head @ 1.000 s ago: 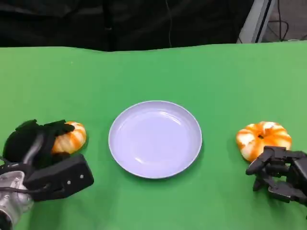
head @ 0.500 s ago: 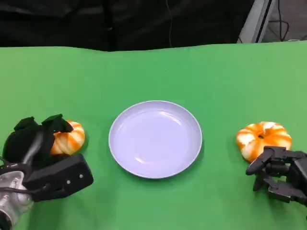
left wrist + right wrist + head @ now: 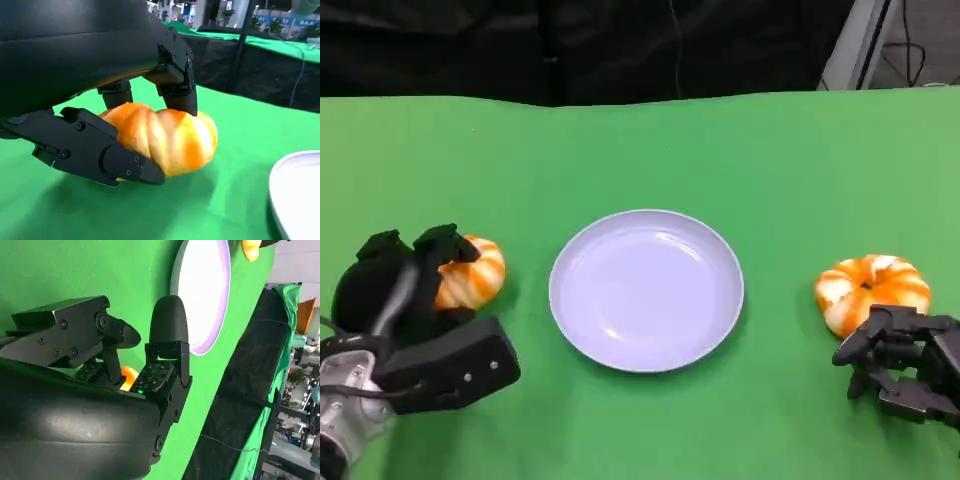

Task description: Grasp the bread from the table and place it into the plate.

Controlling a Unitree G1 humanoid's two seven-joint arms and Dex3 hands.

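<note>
While left robot hand (image 3: 400, 285) wraps around orange-and-white bread (image 3: 470, 275) at left of green worktop (image 3: 640, 150), fingers (image 3: 172, 82) press on top, thumb underneath, so bread's gripped. Left wrist view: looks barely off cloth, can't tell for sure. Lavender plate (image 3: 646, 290) sits mid-worktop, bare, well apart from that bread. Second bread (image 3: 872, 285) lies right of plate. Right robot hand (image 3: 900, 365) just beside it on near side, fingers curled a bit, holding nothing.
</note>
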